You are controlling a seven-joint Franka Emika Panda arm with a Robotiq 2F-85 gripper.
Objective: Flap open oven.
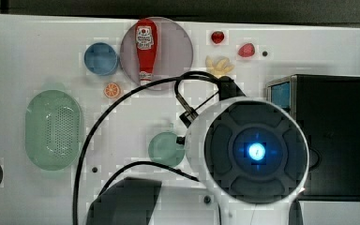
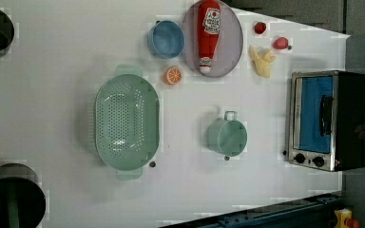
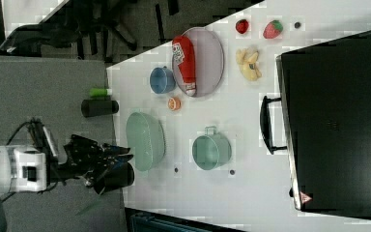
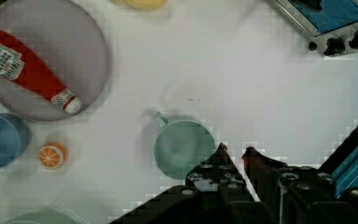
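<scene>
Black and ridged, the hand (image 4: 235, 150) showed in the wrist view with its two fingertips (image 4: 221, 150) drawn near each other, a narrow strip of white desk (image 4: 261, 84) visible between them and nothing gripped; it hung above the desk beside the green cup (image 4: 182, 148). In the top view the arm's round white wrist housing (image 1: 253, 150) covered the middle of the scene, with the oven (image 1: 330, 136) at the top view's right. The left view showed the oven (image 2: 328, 119) standing at the left view's right edge of the desk, its blue glass door (image 2: 316, 114) shut, the black bar handle (image 2: 325, 115) across it and two small black knobs (image 2: 309, 160) beneath. A ketchup bottle (image 2: 208, 35) lay on a grey plate (image 2: 230, 47), with a blue bowl (image 2: 166, 39) and an orange slice (image 2: 173, 75) just beside it. A green colander (image 2: 126, 122) sat well apart from the oven, the green cup between them
</scene>
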